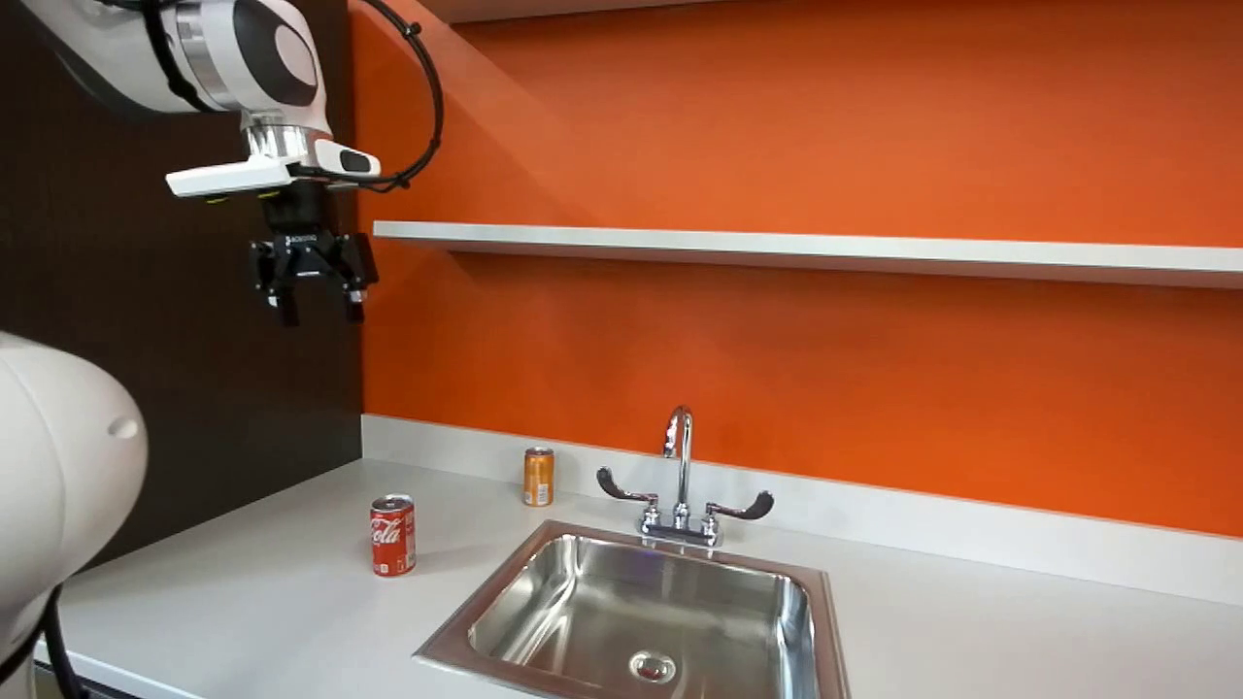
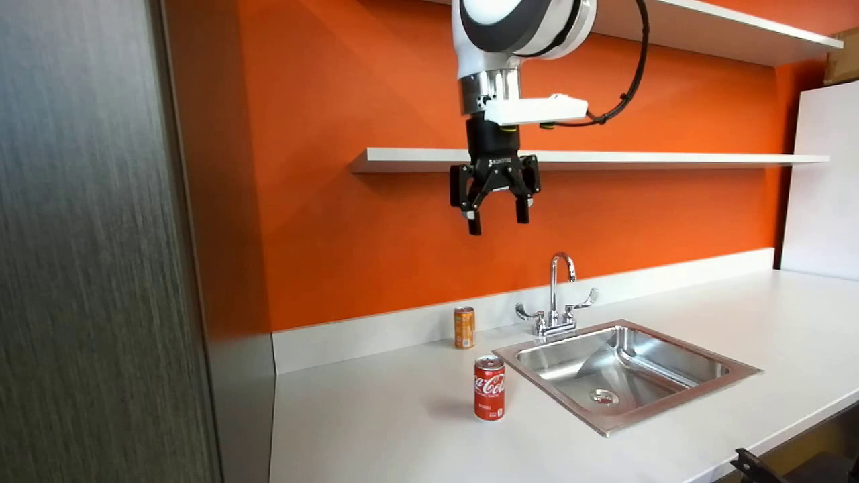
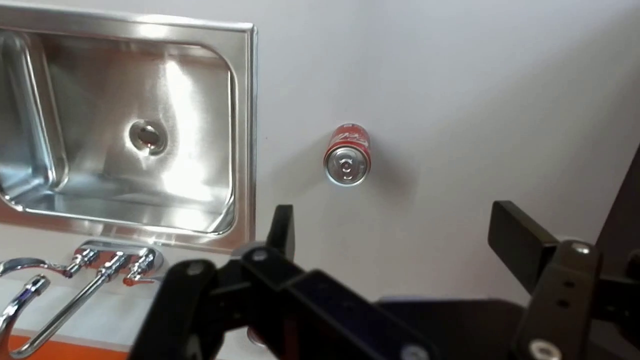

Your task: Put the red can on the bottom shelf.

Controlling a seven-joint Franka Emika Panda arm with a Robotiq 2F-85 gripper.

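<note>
The red can, with white lettering and a silvery top, stands upright on the white countertop left of the sink in both exterior views [image 1: 393,539] [image 2: 489,389]. In the wrist view the red can [image 3: 347,155] shows from above, beyond the fingertips. The bottom shelf is the pale board on the orange wall in both exterior views [image 1: 806,248] [image 2: 671,159]; it is out of the wrist view. My gripper is open and empty, high above the counter, with its fingertips a little below shelf height in both exterior views [image 1: 321,309] [image 2: 498,223]. Its spread fingers also show in the wrist view [image 3: 395,227].
An orange can [image 1: 539,478] stands near the backsplash. A sink [image 1: 833,631] with a tall faucet [image 1: 684,456] lies to its right. A dark panel [image 1: 194,388] bounds the counter's left end. An upper shelf [image 2: 738,41] hangs above, and a white cabinet [image 2: 825,181] stands at the far right.
</note>
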